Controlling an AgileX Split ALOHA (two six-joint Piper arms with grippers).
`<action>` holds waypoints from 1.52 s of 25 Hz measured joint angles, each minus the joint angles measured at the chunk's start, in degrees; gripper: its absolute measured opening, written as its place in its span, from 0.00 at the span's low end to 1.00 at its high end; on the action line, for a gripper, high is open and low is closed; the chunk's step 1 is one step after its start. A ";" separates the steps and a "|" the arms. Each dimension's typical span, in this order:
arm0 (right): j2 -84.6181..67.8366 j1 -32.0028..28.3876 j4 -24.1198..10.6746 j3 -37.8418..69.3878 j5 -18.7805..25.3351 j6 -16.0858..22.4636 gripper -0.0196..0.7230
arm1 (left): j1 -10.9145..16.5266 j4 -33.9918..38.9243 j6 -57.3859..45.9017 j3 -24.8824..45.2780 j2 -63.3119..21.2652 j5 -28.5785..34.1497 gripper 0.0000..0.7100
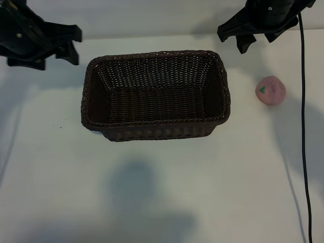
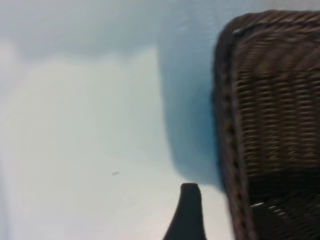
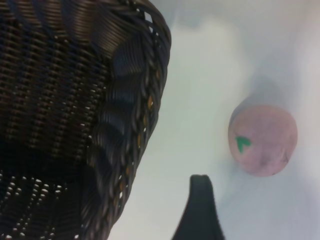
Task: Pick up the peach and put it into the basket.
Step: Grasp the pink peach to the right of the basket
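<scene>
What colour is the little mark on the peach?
Green, on the pink peach; it shows best in the right wrist view.

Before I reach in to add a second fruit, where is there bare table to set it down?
The widest bare patch is the near half of the table, in front of the basket. A narrower strip lies between the basket and the peach. It is crowded at the back corners, where the left claw and right claw hang, and by the cable.

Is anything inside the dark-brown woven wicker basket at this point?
Nothing shows inside the dark-brown woven wicker basket: only its bare woven floor. The small pale-pink peach lies outside it on the white table. The near wall hides a strip of floor.
</scene>
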 joint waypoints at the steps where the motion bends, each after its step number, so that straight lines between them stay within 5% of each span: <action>1: 0.00 0.00 0.00 0.00 0.00 0.00 0.77 | 0.00 1.19 -0.06 -0.41 -0.11 1.04 0.85; 12: 0.00 0.00 0.00 0.00 0.00 0.00 0.77 | 0.00 3.27 8.29 -2.48 -0.68 6.19 0.84; 31: 0.00 0.00 0.00 0.13 0.00 2.41 0.77 | 0.00 3.16 8.71 -2.48 -0.75 6.44 0.84; 38: 0.07 -2.45 0.12 8.36 -2.39 3.69 0.77 | 0.00 3.16 8.85 -2.48 -0.75 6.44 0.84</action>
